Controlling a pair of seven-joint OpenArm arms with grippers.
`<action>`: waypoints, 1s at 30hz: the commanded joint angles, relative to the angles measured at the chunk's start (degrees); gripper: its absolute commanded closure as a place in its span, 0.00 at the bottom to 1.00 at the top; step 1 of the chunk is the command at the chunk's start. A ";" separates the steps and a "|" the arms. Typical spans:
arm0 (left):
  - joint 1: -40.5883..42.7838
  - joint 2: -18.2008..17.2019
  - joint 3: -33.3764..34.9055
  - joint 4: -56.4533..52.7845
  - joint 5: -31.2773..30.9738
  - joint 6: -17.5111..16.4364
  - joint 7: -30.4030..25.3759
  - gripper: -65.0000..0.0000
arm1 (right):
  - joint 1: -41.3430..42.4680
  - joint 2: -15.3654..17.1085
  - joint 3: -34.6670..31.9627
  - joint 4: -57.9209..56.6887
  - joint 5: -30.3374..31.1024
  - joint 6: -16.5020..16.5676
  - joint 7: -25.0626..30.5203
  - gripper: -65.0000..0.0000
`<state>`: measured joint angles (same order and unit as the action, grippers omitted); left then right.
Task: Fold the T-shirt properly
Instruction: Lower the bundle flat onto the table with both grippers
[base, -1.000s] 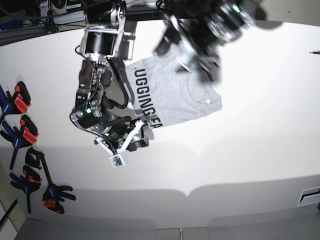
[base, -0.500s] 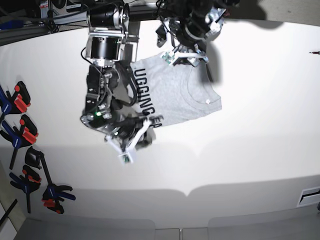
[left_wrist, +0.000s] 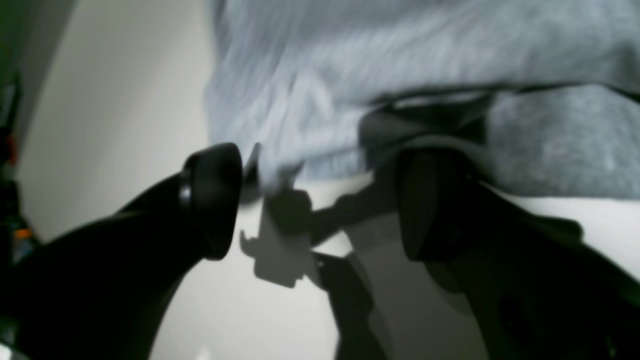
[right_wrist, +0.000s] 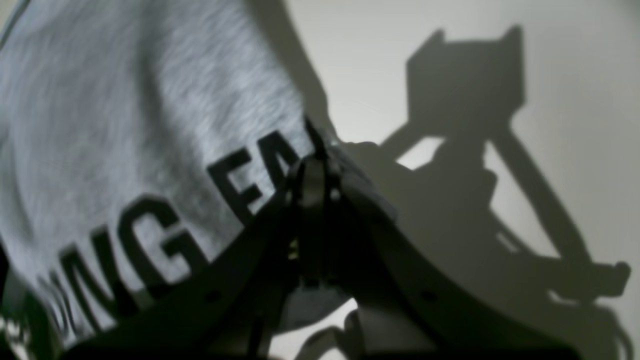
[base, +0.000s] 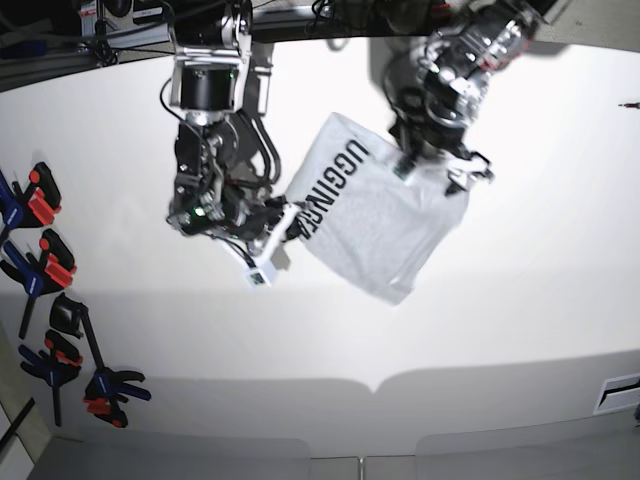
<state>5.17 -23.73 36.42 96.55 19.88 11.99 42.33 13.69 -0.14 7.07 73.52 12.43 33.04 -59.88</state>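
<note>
Base view has the shirt (base: 375, 225) lying toward the far edge of the bench (base: 520, 300), skewed, its lettered side up and one corner pointing at the near edge. Right gripper (right_wrist: 315, 175) is clamped tight on the printed edge, jaws pinched together just past the black letters, so that corner is pinned for a pull or a flip, I reckon. Left gripper (left_wrist: 315, 200) sits over the opposite edge with its jaws spread wide and nothing between them, cloth only brushing the fingertips (left_wrist: 215, 195); it looks poised to take hold. With only one side gripped, the cloth lies mostly flat in a compact panel, so folding looks well along. Clamps (base: 50, 300) line the left edge.
</note>
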 joint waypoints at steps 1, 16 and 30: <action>-1.22 -0.39 -0.07 0.09 0.63 0.70 0.07 0.32 | 0.17 0.00 -0.07 1.90 1.53 0.90 -0.28 1.00; -8.41 -0.46 -0.07 -2.40 0.68 0.70 0.94 0.32 | -17.25 -0.50 -0.48 18.43 4.72 2.51 -1.40 1.00; -8.50 -1.22 -0.07 -2.01 11.98 10.88 14.25 0.32 | -18.64 -0.46 3.30 33.66 4.33 1.20 -3.48 1.00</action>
<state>-2.39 -24.49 36.67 93.38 30.28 21.98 57.25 -5.76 -0.64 10.39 106.06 16.01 34.48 -64.29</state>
